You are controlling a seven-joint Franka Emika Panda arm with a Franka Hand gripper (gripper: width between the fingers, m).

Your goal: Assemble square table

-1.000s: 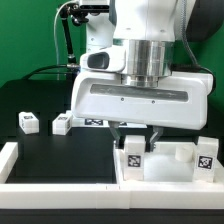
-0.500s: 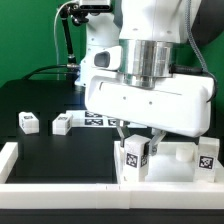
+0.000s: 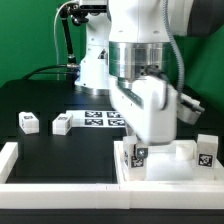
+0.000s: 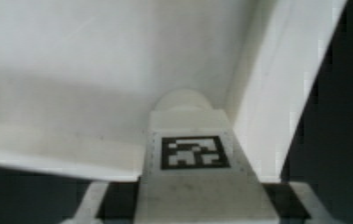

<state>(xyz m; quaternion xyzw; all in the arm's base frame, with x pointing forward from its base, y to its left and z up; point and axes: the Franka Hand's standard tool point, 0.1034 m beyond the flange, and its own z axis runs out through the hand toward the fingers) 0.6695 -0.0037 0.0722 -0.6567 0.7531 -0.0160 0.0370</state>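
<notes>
Black table [image 3: 50, 150], green backdrop. Big white arm [image 3: 150, 60] hangs over the table's near corner on the exterior view's right. The square top [image 3: 185, 165] sits there, just inside the border wall [image 3: 60, 190]. Marker board [image 3: 100, 118] lies mid-table. Gripper [image 3: 136, 150] is partway closed, both fingers clamped on a tagged leg [image 3: 137, 157], upright over the top's inside, next to its rim. Loose leg [image 3: 28, 122] and a 2nd leg [image 3: 62, 124] sit toward the left edge, well apart from the top.
</notes>
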